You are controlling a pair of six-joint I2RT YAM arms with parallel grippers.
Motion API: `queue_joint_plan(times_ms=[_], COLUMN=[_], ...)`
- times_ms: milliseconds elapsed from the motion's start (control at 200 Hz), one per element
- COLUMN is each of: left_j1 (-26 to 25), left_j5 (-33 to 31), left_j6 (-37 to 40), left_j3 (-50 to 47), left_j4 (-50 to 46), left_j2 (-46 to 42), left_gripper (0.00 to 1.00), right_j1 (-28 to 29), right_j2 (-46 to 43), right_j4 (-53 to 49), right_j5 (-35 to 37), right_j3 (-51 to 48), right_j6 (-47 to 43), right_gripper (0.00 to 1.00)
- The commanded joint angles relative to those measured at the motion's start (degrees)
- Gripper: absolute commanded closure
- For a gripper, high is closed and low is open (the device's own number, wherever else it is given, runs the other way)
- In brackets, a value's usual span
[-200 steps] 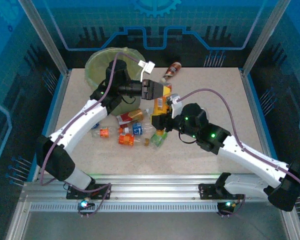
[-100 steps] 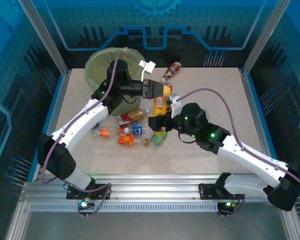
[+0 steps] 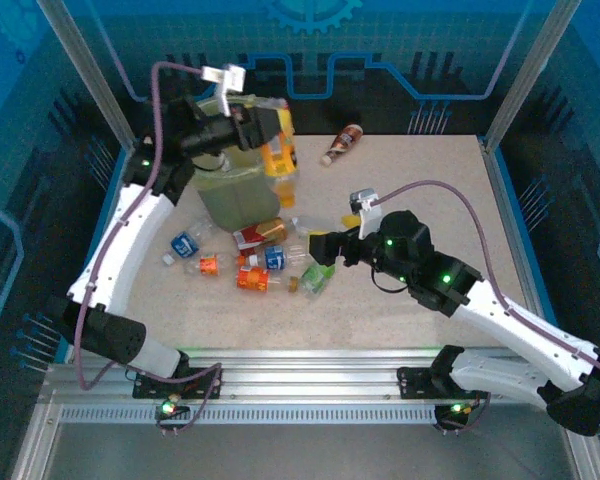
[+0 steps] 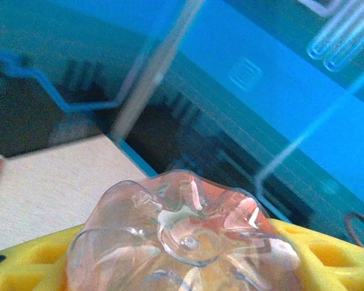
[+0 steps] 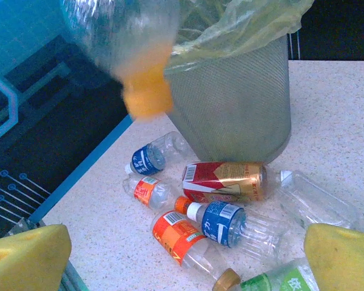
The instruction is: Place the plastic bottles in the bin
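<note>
While the orange-labelled clear plastic bottle (image 3: 279, 155) hangs cap-down beside the rim of the round, yellow-green-bagged mesh bin (image 3: 230, 200), the left gripper (image 3: 263, 128) clamps it. Other small bottles (image 3: 252, 263) lie on the speckled beige table (image 3: 420, 175) before the bin, near the wide-open right gripper (image 3: 318, 246). Blue panels (image 3: 430, 40) wall the cell.

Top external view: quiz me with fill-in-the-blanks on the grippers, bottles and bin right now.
The left gripper holds the raised bottle, whose cap is ___.
The right gripper hangs over the loose bottles with its jaws ___.
The bin stands at the table's far ___ corner.
Missing: orange; open; left.
</note>
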Motion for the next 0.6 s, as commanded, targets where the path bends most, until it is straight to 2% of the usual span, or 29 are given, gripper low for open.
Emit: queue_joint_plan(times_ms=[0,225,420,595], left_j1=[3.9,9.7,11.6,11.7], left_j5=[-8.4,-21.1,-26.2,-29.4], left_j6=[4.9,12.4,19.8,25.4], left_j3=[3.9,9.8,15.9,15.8], left_j4=[-4.2,-5.2,-10.4,-13.4], left_j2=[0.0,4.5,11.0,14.1], left_gripper=[0.63,0.63,0.61,0.58], right_j1=[0.4,0.4,0.5,0.4], right_j2=[-0.5,0.6,2.5,5.4], right_j4=[-2.9,-5.9,-10.7,-15.5], right_j5=[2.5,4.8,9.2,12.6], right_j3=[0.1,1.5,3.4,6.1], right_j6=[1.4,2.0,4.3,6.2], right_gripper=[0.0,0.0,0.0,0.0])
